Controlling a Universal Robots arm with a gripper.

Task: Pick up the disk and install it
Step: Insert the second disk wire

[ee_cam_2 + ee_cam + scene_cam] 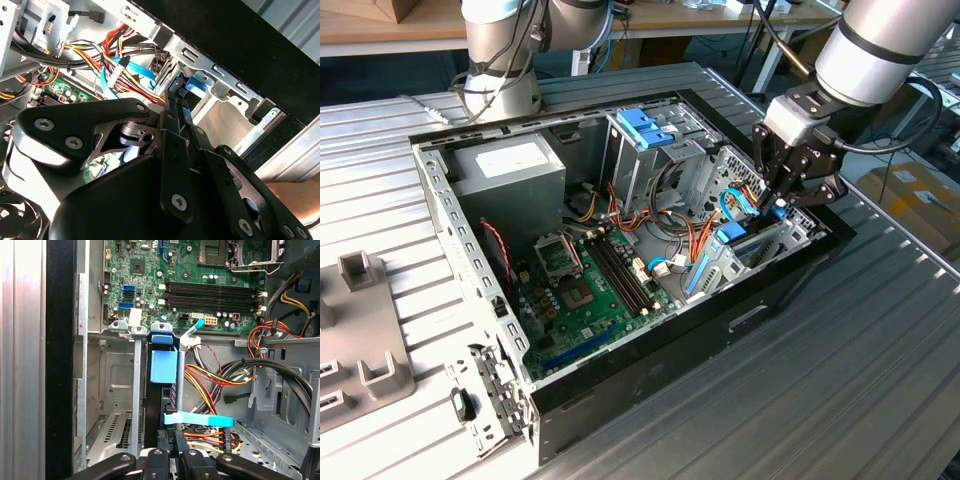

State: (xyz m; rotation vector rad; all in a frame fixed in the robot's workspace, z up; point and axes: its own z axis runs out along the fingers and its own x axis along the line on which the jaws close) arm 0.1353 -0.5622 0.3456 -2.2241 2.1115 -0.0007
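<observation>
— Where is the disk?

— The disk (163, 366) stands on edge in the drive bay (120, 390) at the front corner of the open computer case (790, 285), its light-blue carrier face toward my first wrist view. In the exterior view it shows as a blue patch (733, 236) low in the case, toward that view's right, just beneath my jaws.

— And your jaws?

— My gripper (779, 205) hangs over that corner, fingers (171, 447) drawn close together at the disk's near edge. They look pinched on the carrier frame, though the contact itself is hidden behind the black linkage in the second wrist view, so I cannot tell for certain that I grip it.

— What surrounds it?

— A flat blue ribbon cable (199, 419) crosses just beside the disk, with a bundle of red, yellow and orange wires (210, 377) behind it. Farther off lies the green motherboard (590, 290), then the grey power supply (510, 170) and the blue latch (645, 127) atop the metal cage. The case rests on a ribbed metal desk (840, 380).
</observation>
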